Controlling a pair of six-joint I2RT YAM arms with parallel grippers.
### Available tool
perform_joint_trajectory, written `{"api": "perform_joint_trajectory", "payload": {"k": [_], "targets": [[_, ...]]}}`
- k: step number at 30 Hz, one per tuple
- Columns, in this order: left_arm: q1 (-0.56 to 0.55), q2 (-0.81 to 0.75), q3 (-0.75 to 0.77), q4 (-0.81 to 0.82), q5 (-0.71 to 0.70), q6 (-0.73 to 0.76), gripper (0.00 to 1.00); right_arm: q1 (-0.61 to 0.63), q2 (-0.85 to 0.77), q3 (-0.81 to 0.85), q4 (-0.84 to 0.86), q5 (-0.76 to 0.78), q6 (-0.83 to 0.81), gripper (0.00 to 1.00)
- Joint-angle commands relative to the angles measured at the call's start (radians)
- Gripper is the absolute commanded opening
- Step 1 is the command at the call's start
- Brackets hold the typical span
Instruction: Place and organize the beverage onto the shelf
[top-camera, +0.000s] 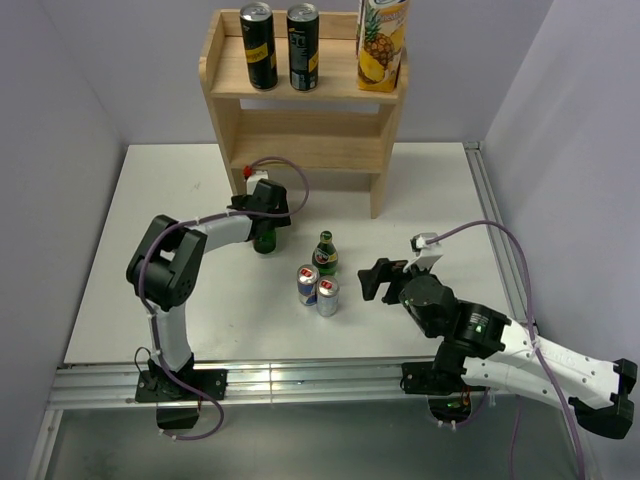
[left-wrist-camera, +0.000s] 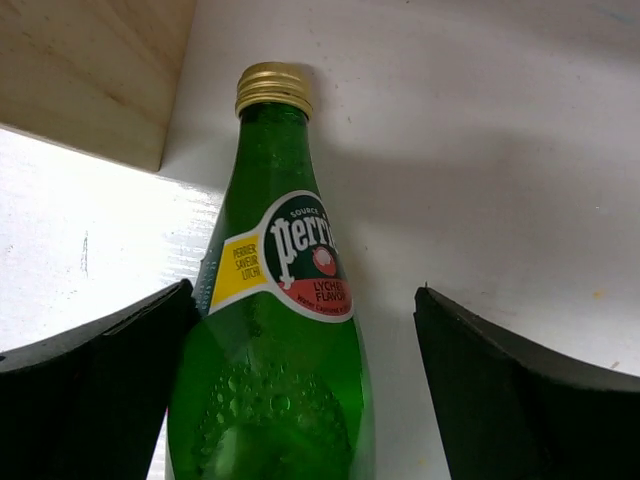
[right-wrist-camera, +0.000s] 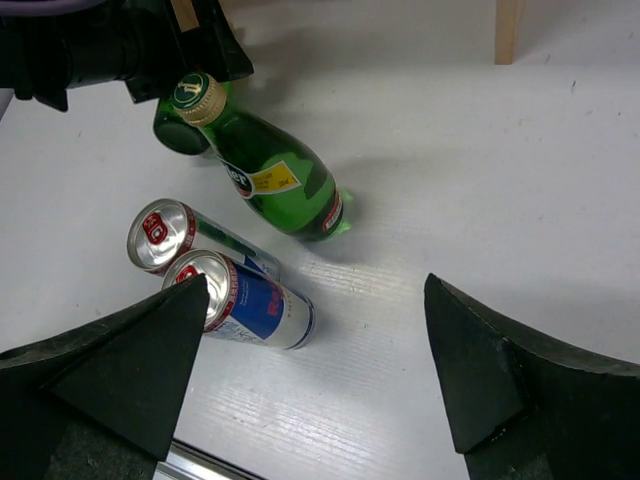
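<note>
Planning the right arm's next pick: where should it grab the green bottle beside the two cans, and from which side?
Likely the wide lower body of the green bottle, approached level from the right: it stands upright, the neck tapers, the two cans crowd its near side, and the open right gripper sits there.
</note>
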Motion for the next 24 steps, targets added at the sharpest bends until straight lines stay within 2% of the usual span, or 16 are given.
{"api": "perform_joint_trajectory", "payload": {"k": [1, 11, 14, 15, 17, 18, 19, 22, 24], "targets": [[0.01, 0.03, 0.026, 0.025, 0.046, 0.022, 0.97, 0.003, -0.017, -0.001, -0.011, 0.046, 0.011, 0.95], [-0.018, -0.082, -0.158, 0.009, 0.031, -0.088, 0.93, 0.003, 0.0, -0.011, 0.005, 0.044, 0.016, 0.95], [-0.047, -0.099, -0.193, 0.007, 0.003, -0.099, 0.88, 0.003, 0.017, -0.014, 0.02, 0.032, 0.021, 0.95], [-0.05, -0.098, -0.198, 0.01, 0.0, -0.097, 0.84, 0.003, 0.022, -0.016, 0.028, 0.029, 0.021, 0.95], [-0.052, -0.072, -0.19, -0.004, -0.007, -0.097, 0.7, 0.003, 0.032, -0.013, 0.032, 0.026, 0.021, 0.95], [-0.052, -0.063, -0.181, -0.019, -0.01, -0.099, 0.61, 0.003, 0.034, -0.01, 0.028, 0.029, 0.022, 0.94], [-0.052, -0.058, -0.176, -0.028, -0.006, -0.107, 0.47, 0.003, 0.035, -0.008, 0.023, 0.032, 0.022, 0.94], [-0.056, -0.062, -0.187, -0.04, 0.003, -0.134, 0.28, 0.003, 0.02, -0.002, 0.005, 0.044, 0.024, 0.94], [-0.059, -0.067, -0.19, -0.066, 0.008, -0.146, 0.19, 0.003, 0.011, -0.005, -0.006, 0.05, 0.025, 0.95]]}}
